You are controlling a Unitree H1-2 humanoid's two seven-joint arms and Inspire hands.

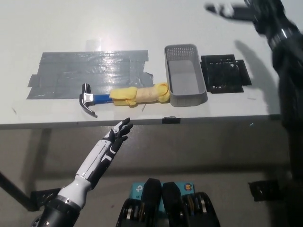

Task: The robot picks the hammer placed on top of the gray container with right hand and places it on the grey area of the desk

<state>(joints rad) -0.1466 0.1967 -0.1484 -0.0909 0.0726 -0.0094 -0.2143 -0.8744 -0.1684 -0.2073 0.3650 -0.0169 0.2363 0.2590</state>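
Quick count on the desk (57, 28): one hammer (124, 96), one gray basket (185, 82) just right of it, one gray tape patch (85, 71) behind the hammer, one black mat (222, 74) right of the basket.

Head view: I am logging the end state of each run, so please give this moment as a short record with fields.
hammer: lying flat on the desk, metal head on the grey tape patch, yellow-wrapped handle end touching the grey container
grey container: upright, nothing seen inside
black patch: flat on the desk, right of the container
right hand: raised at the top right, holding nothing, blurred
left hand: open, below the desk edge
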